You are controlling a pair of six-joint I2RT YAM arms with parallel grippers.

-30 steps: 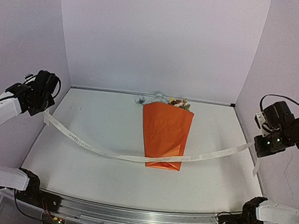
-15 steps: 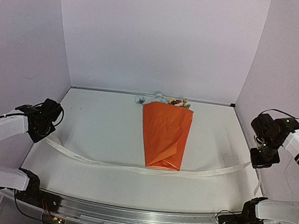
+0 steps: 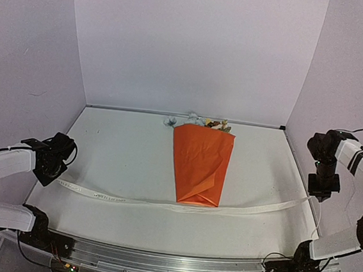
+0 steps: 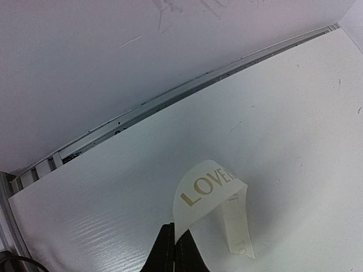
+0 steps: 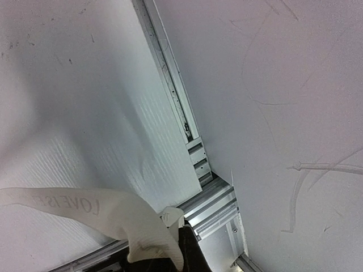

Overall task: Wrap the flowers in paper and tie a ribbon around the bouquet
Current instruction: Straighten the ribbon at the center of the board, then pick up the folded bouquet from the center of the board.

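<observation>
- Two pincers are sharing one ribbon (image 3: pixel 181 206). My left pincer (image 3: pixel 55 176) is pinching its left end and my right pincer (image 3: pixel 323 190) its right end, each with jaws pressed narrow onto the thin band.
- In the left wrist view the ribbon is curling up in a loop out of my closed tips. In the right wrist view it is draping away from the tips toward the desk (image 3: pixel 116 149).
- I am holding both ends low and well apart, so the ribbon is lying slack along the desk, reaching nearly from one side to the other. I judge this is leaving me a tail on each side for the knot.
- The bouquet (image 3: pixel 199 166) is lying mid-desk with its narrow end toward me. The flowers (image 3: pixel 202 122) are peeking out at the far, wide end of the paper (image 3: pixel 196 147).
- The ribbon is crossing right at the bouquet's near tip, and I cannot tell whether it is passing under the tip or only beside it.
- Wrapping is looking finished, so tying is the step I am on.
- I am expecting to need the band further up the cone before crossing the ends. My worries are the thin ribbon slipping out of my tips and the paper springing open if nudged.
</observation>
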